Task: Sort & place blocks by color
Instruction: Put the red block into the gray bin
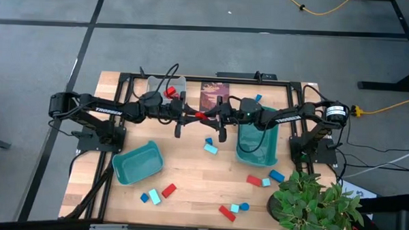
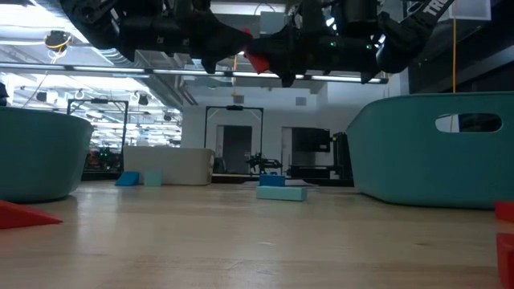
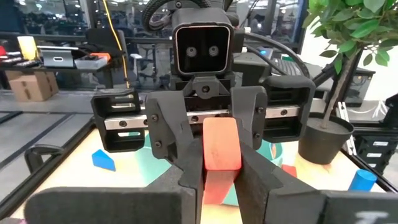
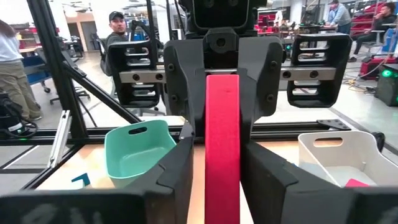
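Above the middle of the light wooden table point(image 1: 189, 176), you have both grippers meeting nose to nose in the air, with one red plastic bar block point(image 1: 200, 116) spanning the gap between them; the left gripper point(image 1: 193, 115) comes in from the left side and the right gripper point(image 1: 208, 117) from the right. Look at the left wrist view: the left gripper's dark fingers point(image 3: 186, 186) press against both sides of the red bar's near end, jaws narrow and clamped on it; the right wrist view shows the right gripper's fingers point(image 4: 177, 171) flanking the other end but opening, so you can read the right gripper as releasing the bar to the left one. From the low view the bar hangs well clear of the tabletop.

Below and around them, you see the other blocks scattered on the wood: a light cyan block point(image 1: 211, 149) just beside a dark blue block point(image 1: 208, 140) under the grippers; a red, cyan and blue group point(image 1: 265, 179) near the upright teal plastic bin point(image 1: 258, 147) on the right; another group point(image 1: 234, 209) by the potted green plant point(image 1: 317, 201); three more point(image 1: 157, 194) near the tilted teal bin point(image 1: 137, 162) on the left. At the far edge a pale grey bin point(image 1: 158, 82) holds a red block point(image 1: 170, 92); the dark picture card point(image 1: 215, 95) lies beside it.
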Robot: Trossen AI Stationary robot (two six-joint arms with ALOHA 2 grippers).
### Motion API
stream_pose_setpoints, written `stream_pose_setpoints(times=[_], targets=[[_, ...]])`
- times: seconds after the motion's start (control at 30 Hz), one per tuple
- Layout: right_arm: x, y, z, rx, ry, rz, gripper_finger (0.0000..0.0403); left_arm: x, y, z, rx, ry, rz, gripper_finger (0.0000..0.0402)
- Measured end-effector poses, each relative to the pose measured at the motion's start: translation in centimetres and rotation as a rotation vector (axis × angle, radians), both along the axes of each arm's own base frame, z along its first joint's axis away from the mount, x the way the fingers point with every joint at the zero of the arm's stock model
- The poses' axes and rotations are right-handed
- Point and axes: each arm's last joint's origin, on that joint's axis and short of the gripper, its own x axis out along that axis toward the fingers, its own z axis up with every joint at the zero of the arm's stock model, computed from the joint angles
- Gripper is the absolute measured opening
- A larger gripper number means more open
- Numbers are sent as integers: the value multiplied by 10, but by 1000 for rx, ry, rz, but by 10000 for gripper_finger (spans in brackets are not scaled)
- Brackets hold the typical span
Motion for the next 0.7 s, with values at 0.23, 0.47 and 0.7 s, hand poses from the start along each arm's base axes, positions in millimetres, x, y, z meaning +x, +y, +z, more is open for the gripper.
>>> stream_pose_setpoints(times=[0.23,0.47,0.7], targets=[[0,0,0,9,1,8,126,0,0,0,-3,0,-1,53],[0,0,-1,55,15,11,157,0,0,0,-4,0,3,53],[0,-1,-1,35,15,-22,253,0,0,0,-6,0,6,53]])
